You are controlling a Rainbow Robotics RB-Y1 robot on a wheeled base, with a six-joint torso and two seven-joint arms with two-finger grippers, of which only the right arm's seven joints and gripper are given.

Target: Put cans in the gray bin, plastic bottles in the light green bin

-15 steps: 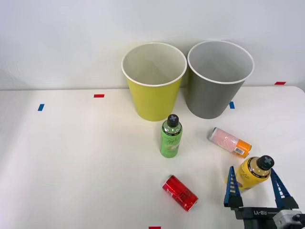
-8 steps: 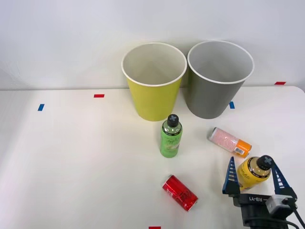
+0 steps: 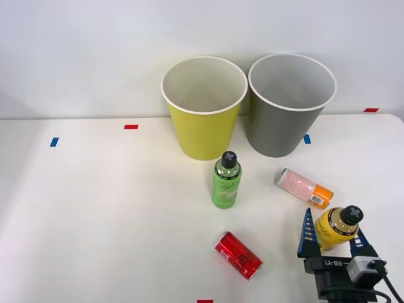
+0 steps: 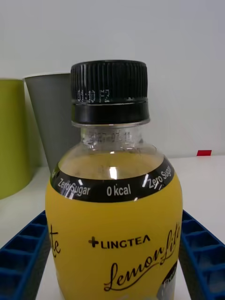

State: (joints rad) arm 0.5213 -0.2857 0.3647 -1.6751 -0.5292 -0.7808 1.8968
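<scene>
While the yellow bottle (image 3: pixel 336 228) stands upright near the table's right front corner, my right gripper (image 3: pixel 333 232) sits around it with a blue finger (image 4: pixel 23 255) on each side of its body. From my wrist the fingers look close against the label, but I cannot tell whether they are pressing it yet, so I count my grip as open and narrow rather than holding anything.

The step in hand, as I judge it, is taking this first bottle; nothing has gone into a bin. The next move calls for squeezing firmly below the shoulder, lifting straight up so the black cap (image 4: pixel 109 90) stays level, then carrying it left and back to the light green bin (image 3: pixel 204 106), which stands against the wall just beside the gray bin (image 3: pixel 290 102).

The pink can (image 3: pixel 304 187) lies on its side just behind my bottle, so I should rise well clear before swinging across. The green bottle (image 3: pixel 226 180) stands upright in front of the light green bin, and the red can (image 3: pixel 238 255) lies near the front edge, apart from both.
</scene>
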